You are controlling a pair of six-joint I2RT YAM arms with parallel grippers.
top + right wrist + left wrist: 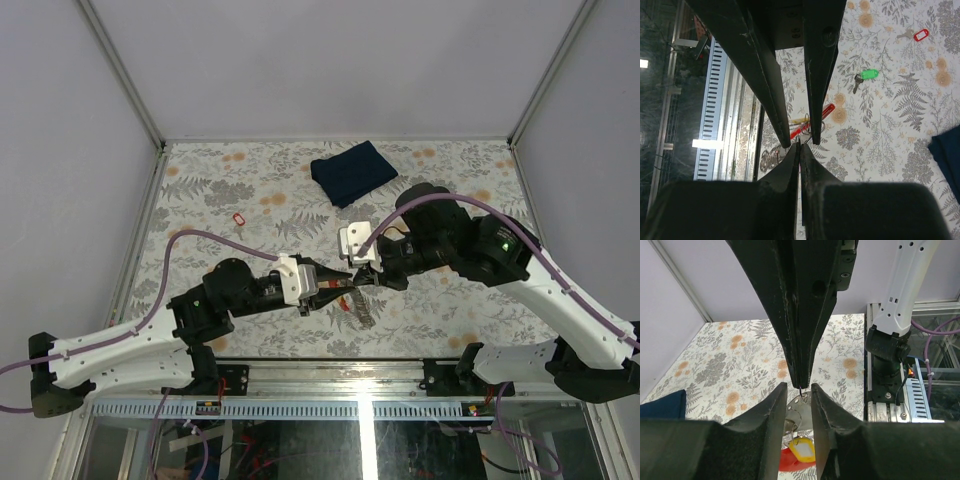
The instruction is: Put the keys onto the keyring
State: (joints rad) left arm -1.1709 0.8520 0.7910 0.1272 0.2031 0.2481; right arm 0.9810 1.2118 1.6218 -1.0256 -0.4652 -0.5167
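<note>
We have the keyring (797, 405) up in the air between the two arms, above the near middle of the table (200, 190). The right gripper (800, 150) has its fingers pressed together on the thin top of the loop. The left gripper (799, 388) stands spread, one finger (772, 412) on each side of the ring just under that pinch. Whether its pads already touch the metal we cannot tell from the left wrist view.

Under the ring hang the yellow key (801, 449) and the red tag (782, 463), close together. The green key (868, 74) lies flat on the table, well apart and not yet on the ring.

We judge that the step in hand is a second hold on the loop, so that it can be steadied or opened for threading.

- We close the left fingers slowly and squarely on the flat of the ring, not on the dangling key or tag.
- We keep the right pinch firm until the left clearly has it, because a thin loop twists out easily.
- We take hold near the right fingertips, which leaves the free part of the loop exposed for the green key.
</note>
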